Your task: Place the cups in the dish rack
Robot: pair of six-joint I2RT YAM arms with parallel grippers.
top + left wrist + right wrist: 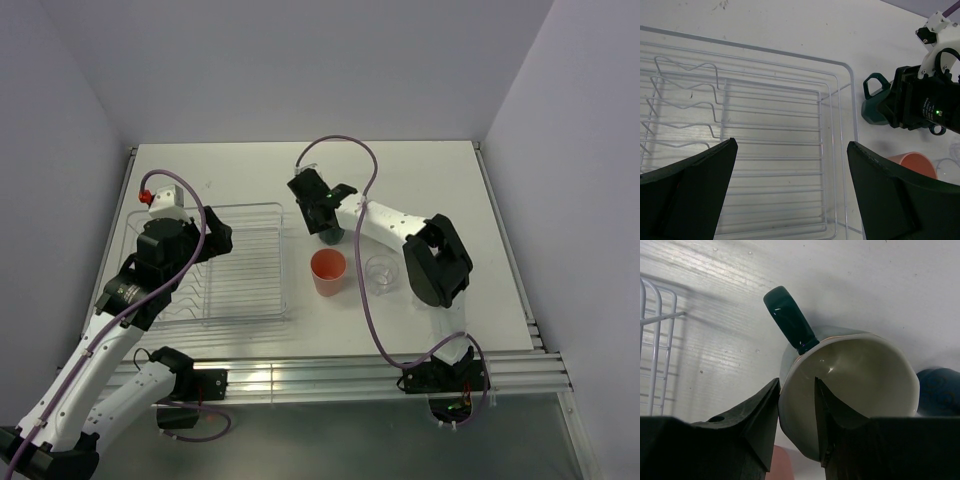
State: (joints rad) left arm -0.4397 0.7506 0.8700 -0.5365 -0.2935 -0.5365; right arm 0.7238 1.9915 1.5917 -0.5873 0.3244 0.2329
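Note:
My right gripper [796, 410] is closing on the rim of the dark teal mug [860, 370], with one finger inside the cream interior and one outside, near the handle [790, 320]. In the top view the mug [331, 237] sits under that gripper [325, 215], just right of the dish rack [283, 260]. The salmon-pink tumbler [328, 272] and a clear glass [380, 273] stand in front of it. A navy mug [940, 390] shows beside the teal one. My left gripper [792, 190] is open and empty above the rack [840, 100].
The rack's wire plate holders [685, 105] stand at its left side. The rack's corner [660, 320] lies left of the teal mug. The right arm's elbow [437, 262] hangs over the table right of the glass. Walls close the table on three sides.

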